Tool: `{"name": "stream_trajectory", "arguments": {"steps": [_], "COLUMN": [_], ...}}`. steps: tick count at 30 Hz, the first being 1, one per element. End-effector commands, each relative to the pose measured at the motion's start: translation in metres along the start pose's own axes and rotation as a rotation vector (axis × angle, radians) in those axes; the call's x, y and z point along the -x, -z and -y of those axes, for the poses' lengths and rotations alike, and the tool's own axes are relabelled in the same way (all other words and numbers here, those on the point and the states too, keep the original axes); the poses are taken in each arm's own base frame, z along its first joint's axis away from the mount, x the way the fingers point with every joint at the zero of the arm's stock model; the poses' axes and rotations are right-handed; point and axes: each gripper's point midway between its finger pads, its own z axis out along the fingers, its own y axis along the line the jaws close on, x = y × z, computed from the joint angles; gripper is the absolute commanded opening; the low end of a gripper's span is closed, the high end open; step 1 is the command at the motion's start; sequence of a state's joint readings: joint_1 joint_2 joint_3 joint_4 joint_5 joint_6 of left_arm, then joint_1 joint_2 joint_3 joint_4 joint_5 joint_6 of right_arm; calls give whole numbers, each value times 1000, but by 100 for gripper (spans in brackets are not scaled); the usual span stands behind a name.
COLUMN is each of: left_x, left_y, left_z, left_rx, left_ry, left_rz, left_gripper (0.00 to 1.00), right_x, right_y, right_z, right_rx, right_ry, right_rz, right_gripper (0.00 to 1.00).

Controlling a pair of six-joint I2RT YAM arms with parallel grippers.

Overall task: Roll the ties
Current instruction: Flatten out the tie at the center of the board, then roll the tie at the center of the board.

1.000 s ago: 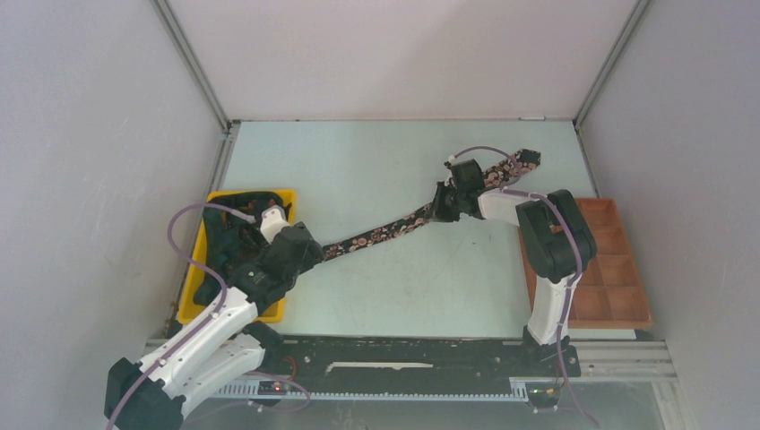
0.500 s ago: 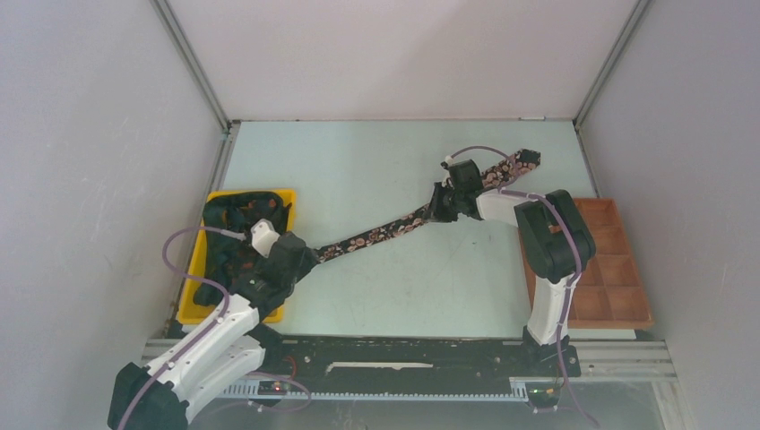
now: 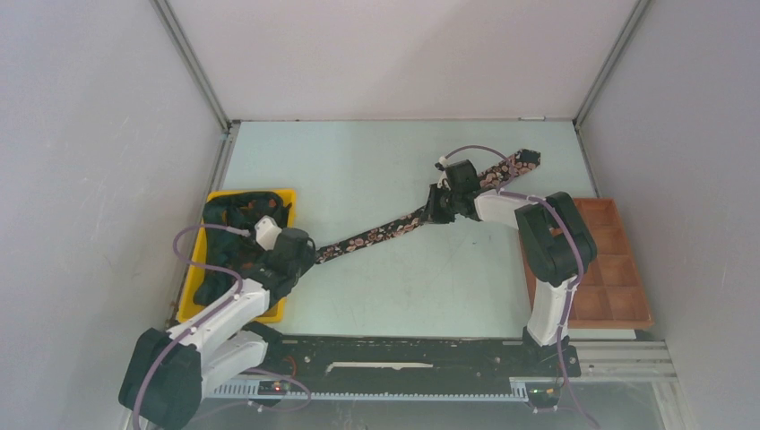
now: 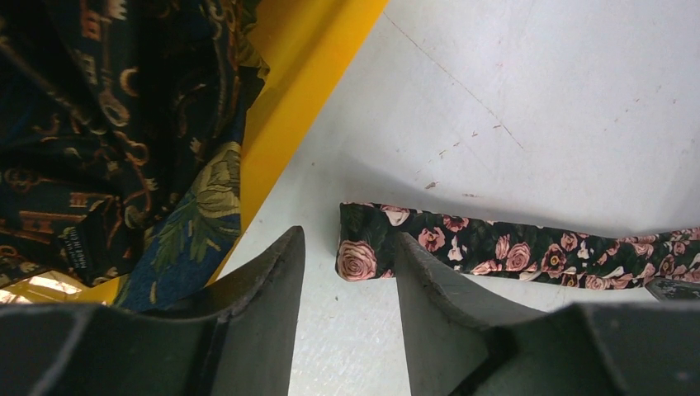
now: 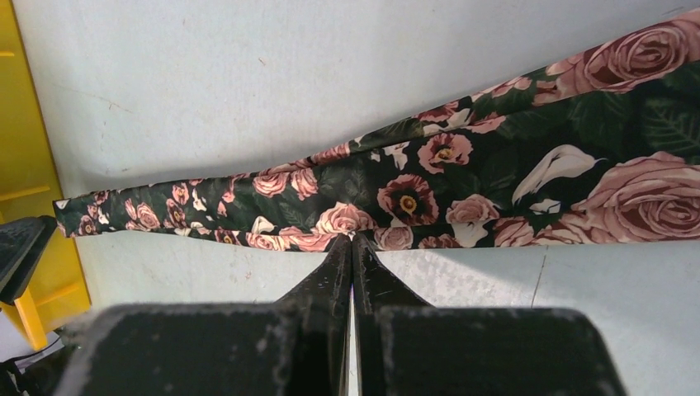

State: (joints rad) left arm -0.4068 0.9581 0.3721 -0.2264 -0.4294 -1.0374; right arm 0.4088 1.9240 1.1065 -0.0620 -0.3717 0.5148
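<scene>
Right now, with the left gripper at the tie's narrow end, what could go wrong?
The left gripper has open fingers straddling only the tip of the tie; closing could catch a corner and slip.
The right gripper has shut tips meeting just at the tie's edge, so a pull may drag the tie askew.
The yellow bin and its loose ties sit close by the left gripper; a swing could snag them.

Nothing is readable; the small label (image 4: 80, 247) on a dark tie (image 4: 58, 157) is blurred.
</scene>
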Motion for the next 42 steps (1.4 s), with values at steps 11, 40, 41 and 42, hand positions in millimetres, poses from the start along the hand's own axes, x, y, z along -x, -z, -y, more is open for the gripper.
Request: {"name": "stream_trajectory", "arguments": {"steps": [11, 40, 41, 42], "left_x": [-14, 11, 11, 11], "left_y": [-18, 11, 11, 11], "left_z": [3, -1, -1, -1], "left_rx": [-20, -62, -62, -64], "left_ry": [-8, -9, -9, -8], "left_rz": [-26, 59, 58, 56], "left_gripper": [33, 0, 0, 0], "right_x": [20, -49, -53, -57], "right_y": [25, -7, -11, -15], "right_z": [-27, -209, -215, -220], "right_rx": [70, 427, 444, 454], "right_ry": [59, 29, 27, 19], "right_rz": [78, 2, -10, -22], "right_gripper": [12, 8, 8, 7]}}
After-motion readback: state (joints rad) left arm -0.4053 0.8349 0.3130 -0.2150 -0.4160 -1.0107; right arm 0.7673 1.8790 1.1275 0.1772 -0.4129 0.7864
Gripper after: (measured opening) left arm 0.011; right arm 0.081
